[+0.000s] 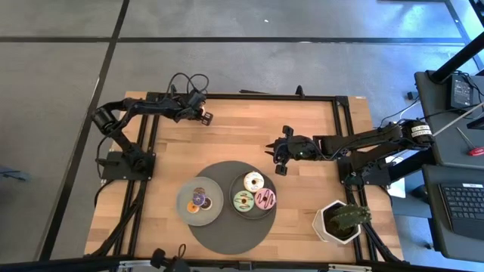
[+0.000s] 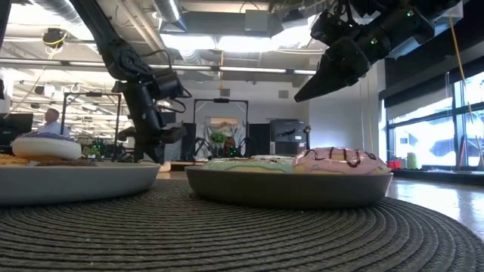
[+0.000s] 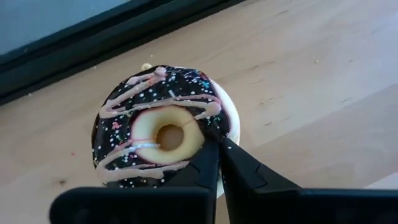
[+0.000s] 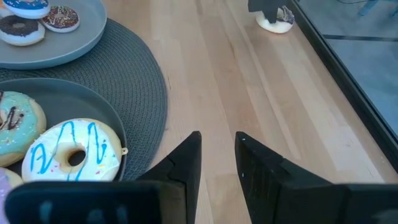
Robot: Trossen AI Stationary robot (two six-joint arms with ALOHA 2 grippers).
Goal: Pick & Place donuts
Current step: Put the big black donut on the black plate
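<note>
From above, the left gripper [image 1: 205,116] sits at the table's [image 1: 242,128] far edge, but its fingers and what lies under them are too small to read. The right gripper [image 1: 277,157] hangs over bare wood just beyond the round mat [image 1: 227,234]. On the mat lie two grey plates: the left plate [image 1: 184,205] carries small donuts [image 1: 200,199], the right plate [image 1: 243,214] a white donut [image 1: 253,181], a green donut [image 1: 243,201] and a pink donut [image 1: 265,199]. A potted plant [image 1: 344,221] stands at the near right corner.

From table height, the plates' rims hide most of their load; only the tops of the pink and green donuts and one purple-topped donut on the left plate, with bits of an orange and a brown one beneath it, show. The right gripper points down from the upper edge, its arm cut off by the frame.

In the left wrist view, the fingers [image 3: 239,171] are pressed together on the rim of a dark donut [image 3: 124,134] with pink drizzle and sprinkles, which lies on the wood by the black frame. The fingers cover part of its near edge.

In the right wrist view, the right gripper's fingers [image 4: 186,162] stand apart with nothing between them. The white donut, striped blue, lies whole; the green one is cut off by the frame. Far off, the left gripper covers part of the top of the dark donut.
</note>
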